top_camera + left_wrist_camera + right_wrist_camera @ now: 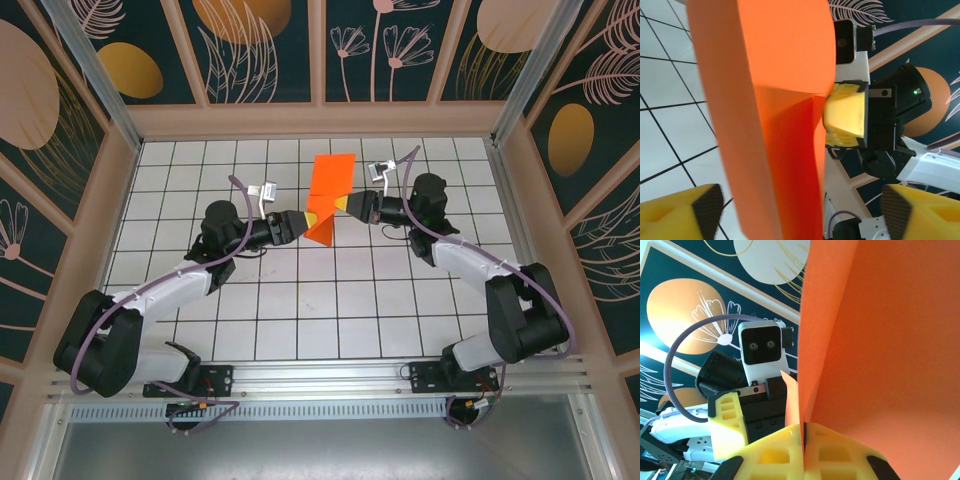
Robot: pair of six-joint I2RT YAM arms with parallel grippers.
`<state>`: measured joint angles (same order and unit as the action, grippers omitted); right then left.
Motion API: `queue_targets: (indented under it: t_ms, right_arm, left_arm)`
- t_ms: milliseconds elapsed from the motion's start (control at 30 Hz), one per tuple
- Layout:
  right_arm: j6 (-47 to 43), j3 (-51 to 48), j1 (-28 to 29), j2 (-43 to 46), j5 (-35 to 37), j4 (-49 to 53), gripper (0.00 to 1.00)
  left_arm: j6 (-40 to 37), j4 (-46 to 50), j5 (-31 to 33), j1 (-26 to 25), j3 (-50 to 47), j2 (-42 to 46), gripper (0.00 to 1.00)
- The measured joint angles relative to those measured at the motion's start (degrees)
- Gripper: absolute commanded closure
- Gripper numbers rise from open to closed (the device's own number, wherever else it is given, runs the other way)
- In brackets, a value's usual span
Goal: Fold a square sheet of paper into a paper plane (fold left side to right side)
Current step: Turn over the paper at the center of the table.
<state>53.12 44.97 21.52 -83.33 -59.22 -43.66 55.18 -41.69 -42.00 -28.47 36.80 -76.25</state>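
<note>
Square sheet of paper (332, 185) was up off the table (200, 290), hanging in the air over the middle of the grid, between the two hands. It stood roughly on edge, not flat. Its long axis ran away from the arm bases toward the back wall, and the far end leaned slightly right. The near, lower end looked darker and doubled over, with a crease crossing it in the left wrist view; I could not tell the number of layers. The right hand (345, 207) came in from the right, clamped on the sheet's right-hand edge about midway along. In the right wrist view the paper ran down into the seam between its yellow pads (790, 440), which were pressed together. The left hand (303, 222) faced it from the left, low against the near part of the sheet. Its fingers (685, 215) stood wide apart, one on each side of the paper, neither visibly touching it, so it gripped nothing. What mattered for the coming move, as I judged it, was that the sheet lay straight ahead of the left hand, already inside its gap. The left hand was the nearer one to the left side, so it would only need to pinch there and carry that side across toward the right hand. The risk I saw was thin paper on a single pinch swinging or buckling as the second grip came on.
</note>
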Motion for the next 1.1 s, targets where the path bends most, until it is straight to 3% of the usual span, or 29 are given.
queue_targets:
  t_ms: [167,400,667,767,900,1100]
  right_arm:
    - [1.07,0.11,0.74,-0.26,0.00,-1.14,1.00]
    - [1.70,0.07,0.79,-0.26,0.02,-2.34,0.99]
    - [0.61,-0.61,0.70,-0.15,0.70,-0.68,0.76]
    - [-1.92,-1.03,-0.04,1.05,1.31,3.72,0.67]
    - [-8.37,-1.29,-3.15,5.70,5.18,15.41,0.54]
    - [-20.70,-0.35,-8.37,13.31,22.47,39.50,0.48]
  left_arm:
    - [0.68,-1.18,-0.92,-0.04,0.39,-0.35,0.53]
    - [0.61,-1.22,-1.05,-0.04,0.42,-0.44,0.75]
    - [-0.07,0.59,-0.59,-0.22,0.57,-0.90,0.94]
    - [-3.32,5.60,1.22,-0.87,2.14,-0.87,1.00]
    - [-11.15,18.88,8.92,-3.26,6.54,0.44,1.00]
    - [-21.92,43.80,31.10,-10.49,17.92,2.64,1.00]
